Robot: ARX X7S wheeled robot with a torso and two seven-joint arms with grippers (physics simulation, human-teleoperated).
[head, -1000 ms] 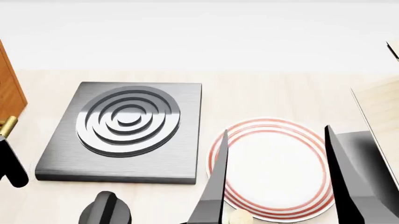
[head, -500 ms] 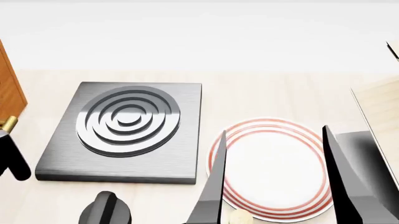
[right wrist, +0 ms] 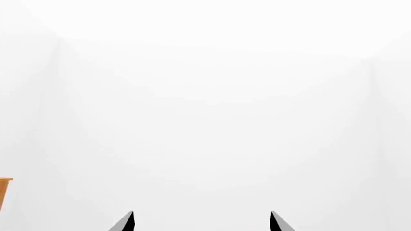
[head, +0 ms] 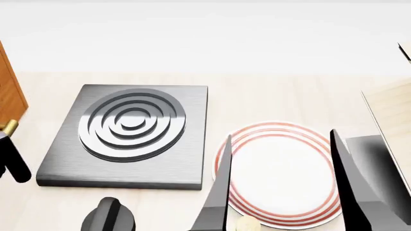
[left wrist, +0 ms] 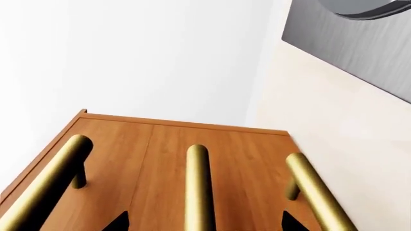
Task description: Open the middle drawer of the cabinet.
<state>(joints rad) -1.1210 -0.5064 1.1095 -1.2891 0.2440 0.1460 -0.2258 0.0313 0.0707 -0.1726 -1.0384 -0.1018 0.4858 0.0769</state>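
The orange-brown cabinet (left wrist: 128,144) fills the left wrist view with three brass bar handles. The middle drawer (left wrist: 170,168) carries the centre handle (left wrist: 197,187). My left gripper (left wrist: 202,222) is open, with one fingertip on each side of that centre handle and not touching it. In the head view the cabinet (head: 9,96) shows only as a sliver at the far left, with one dark finger of the left gripper (head: 14,163) just below a brass handle end. My right gripper (head: 282,192) is open and empty above the plate; in its own view (right wrist: 202,221) it faces a white wall.
A dark stove plate (head: 132,130) with concentric rings lies left of centre. A white plate with red rings (head: 282,168) lies right of it. A black knob (head: 109,216) is at the front. A pale wood structure (head: 393,110) stands at the right.
The left gripper's finger has edged a little up toward the cabinet's brass handle. The right gripper's fingers have shifted very slightly left.
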